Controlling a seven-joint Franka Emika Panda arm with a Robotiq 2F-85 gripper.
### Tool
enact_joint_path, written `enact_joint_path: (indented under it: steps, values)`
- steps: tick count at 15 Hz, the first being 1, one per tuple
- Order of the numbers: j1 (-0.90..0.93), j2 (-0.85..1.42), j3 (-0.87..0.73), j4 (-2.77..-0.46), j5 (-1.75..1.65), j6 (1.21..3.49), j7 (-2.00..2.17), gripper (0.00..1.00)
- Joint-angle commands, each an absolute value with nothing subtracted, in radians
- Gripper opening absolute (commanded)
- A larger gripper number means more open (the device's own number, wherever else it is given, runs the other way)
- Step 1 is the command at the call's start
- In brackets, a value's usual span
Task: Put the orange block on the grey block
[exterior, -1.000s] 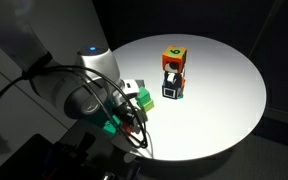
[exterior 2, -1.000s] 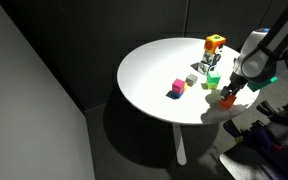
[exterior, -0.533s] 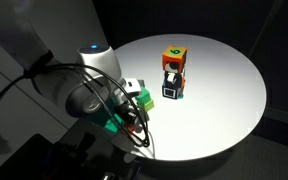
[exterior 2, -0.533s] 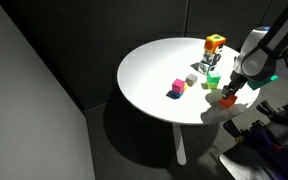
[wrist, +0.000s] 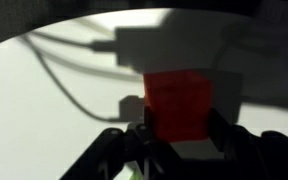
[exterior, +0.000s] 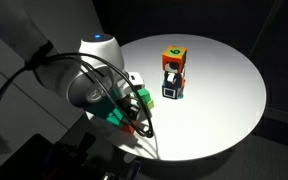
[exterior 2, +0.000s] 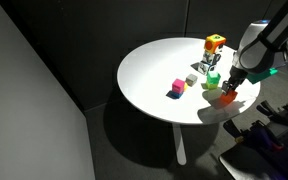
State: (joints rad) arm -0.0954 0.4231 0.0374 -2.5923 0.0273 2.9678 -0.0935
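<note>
Robot lab, staged tabletop test cell.

Your robot arm point(exterior: 92, 78) stands at the edge of a round white table point(exterior 2: 149, 70) on a single pedestal leg point(exterior 2: 179, 148), with loose black cables point(exterior: 112, 92) looping over it and more wiring and mounts point(exterior 2: 269, 140) bunched by its base (too dark to make out piece by piece). A plain grey panel point(exterior 2: 24, 100) and a black backdrop point(exterior: 184, 15) close the scene in, and on the table you have small coloured cubes point(exterior 2: 178, 85), trial props rather than household goods.
</note>
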Motion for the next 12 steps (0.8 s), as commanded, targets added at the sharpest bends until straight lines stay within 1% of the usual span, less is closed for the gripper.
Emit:
enact_joint_path:
  steps: [1, 6, 12]
  values:
    - [-0.086, 0.333, 0.045, -2.582, 0.031, 2.852, -0.082, 0.31]
    - [-0.056, 0.261, 0.039, -2.54, 0.033, 2.727, -0.072, 0.31]
    - [-0.014, 0.227, 0.03, -2.455, 0.017, 2.642, -0.04, 0.31]
